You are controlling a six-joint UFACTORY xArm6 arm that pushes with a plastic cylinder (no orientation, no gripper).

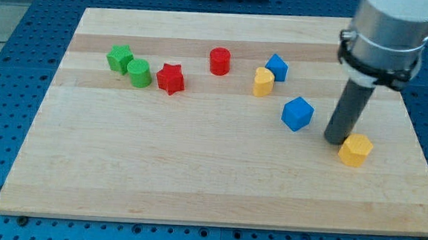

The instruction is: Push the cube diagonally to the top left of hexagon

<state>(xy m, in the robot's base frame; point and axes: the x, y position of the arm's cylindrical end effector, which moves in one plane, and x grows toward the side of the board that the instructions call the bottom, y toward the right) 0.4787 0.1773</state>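
A blue cube lies on the wooden board at the view's right of centre. A yellow hexagon lies to its lower right. My tip rests on the board between them, just left of the hexagon and nearly touching it, a short gap to the right of the cube. The dark rod rises from it to the grey arm at the view's top right.
A second blue block and a yellow heart-like block sit above the cube. A red cylinder, a red star, a green cylinder and a green star-like block lie to the left. The board's right edge is near the hexagon.
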